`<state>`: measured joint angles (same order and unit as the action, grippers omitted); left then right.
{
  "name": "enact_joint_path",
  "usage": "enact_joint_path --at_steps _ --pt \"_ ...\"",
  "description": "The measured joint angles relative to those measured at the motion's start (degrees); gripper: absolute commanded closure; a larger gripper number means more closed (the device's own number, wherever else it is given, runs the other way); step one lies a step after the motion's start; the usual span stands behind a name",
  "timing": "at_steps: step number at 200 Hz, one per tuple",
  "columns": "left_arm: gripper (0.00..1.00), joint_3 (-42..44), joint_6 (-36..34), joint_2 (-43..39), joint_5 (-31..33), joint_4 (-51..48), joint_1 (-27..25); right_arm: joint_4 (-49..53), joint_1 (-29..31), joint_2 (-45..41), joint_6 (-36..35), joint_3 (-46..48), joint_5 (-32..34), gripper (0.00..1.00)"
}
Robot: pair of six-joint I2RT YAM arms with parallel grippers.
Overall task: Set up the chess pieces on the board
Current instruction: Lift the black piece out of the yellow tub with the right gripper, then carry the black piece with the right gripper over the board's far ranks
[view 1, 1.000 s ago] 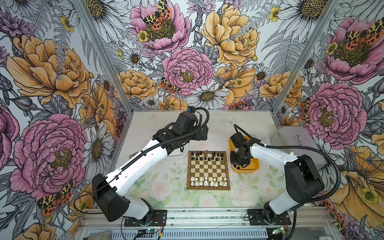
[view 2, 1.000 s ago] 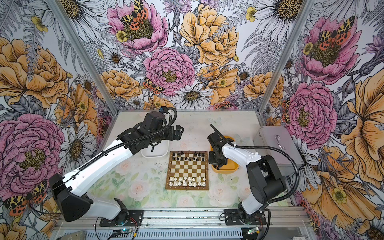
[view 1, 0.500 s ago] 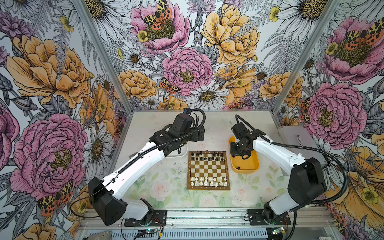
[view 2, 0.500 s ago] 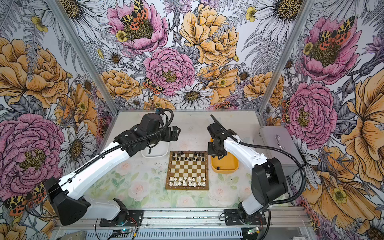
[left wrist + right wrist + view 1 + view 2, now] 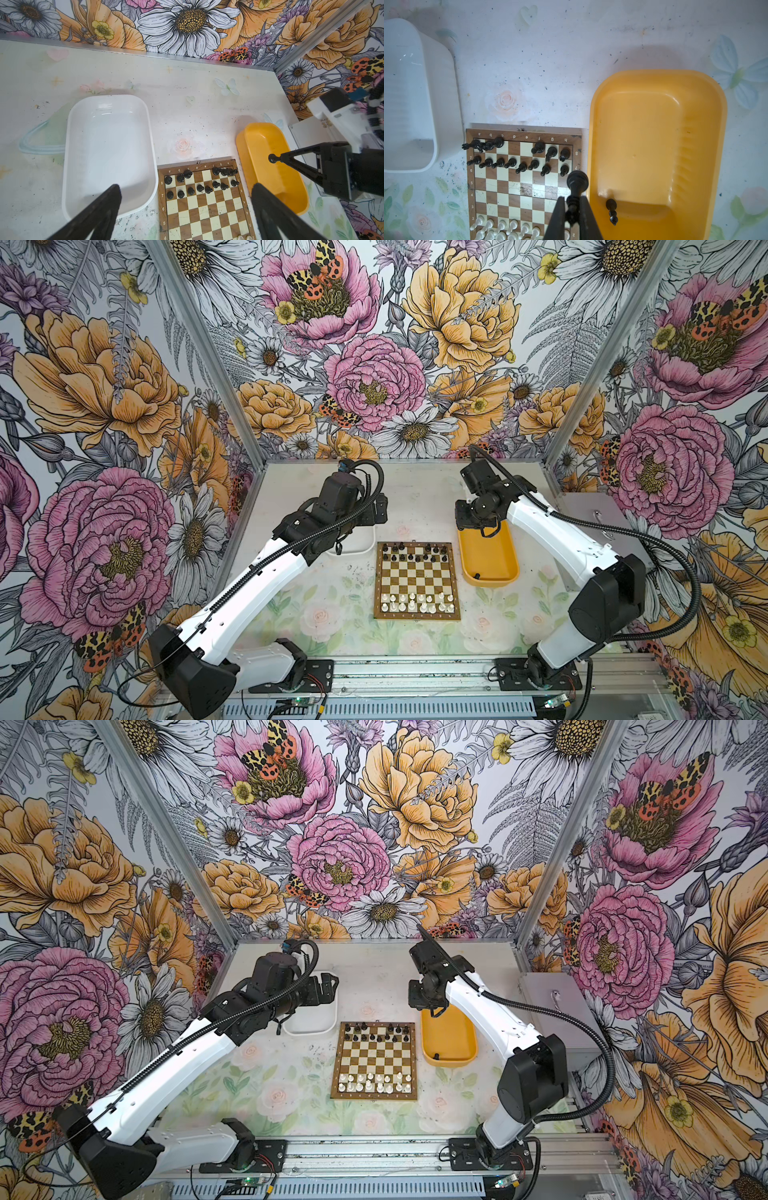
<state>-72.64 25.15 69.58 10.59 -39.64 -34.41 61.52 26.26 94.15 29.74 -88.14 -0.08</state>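
Black piece [image 5: 577, 182]: tiny, glossy and surely light. I have it by the narrow stem under its head, base pointing away from the fingers. It is in the air over the yellow tray [image 5: 490, 584], next to the board's h edge.
Handling: hard and slick, I judge, so it could pivot in the pinch. The stem is the place to hold. It should tip easily when set down.
Right gripper [image 5: 572, 199]: pressed together on that stem.
Board [image 5: 415, 578]: black chessmen [image 5: 415, 553] fill the far two rows except d and e at the back. White chessmen [image 5: 417, 602] stand on the near rows.
Last black piece [image 5: 611, 209]: lying on its side in the yellow tray.
Left gripper [image 5: 186, 188]: spread wide, holding nothing, above the board's corner beside the white tray [image 5: 108, 145].
Since a second ago: my right gripper has come up out of the yellow tray. The left arm has drawn back slightly.
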Motion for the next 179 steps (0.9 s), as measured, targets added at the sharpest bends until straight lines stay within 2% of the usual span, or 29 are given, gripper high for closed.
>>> enact_joint_path --at_steps 77,120,179 --pt "0.01 6.5 0.4 -5.6 -0.5 -0.1 5.6 1.6 6.5 11.4 -0.7 -8.5 -1.5 0.92" --pt "0.01 9.8 0.5 -9.3 -1.6 -1.0 9.1 1.9 8.0 14.9 -0.7 -11.8 -2.6 0.92" --pt "0.01 12.2 1.1 -11.1 -3.4 -1.6 11.2 2.1 9.0 19.3 -0.8 -14.7 -3.5 0.92"
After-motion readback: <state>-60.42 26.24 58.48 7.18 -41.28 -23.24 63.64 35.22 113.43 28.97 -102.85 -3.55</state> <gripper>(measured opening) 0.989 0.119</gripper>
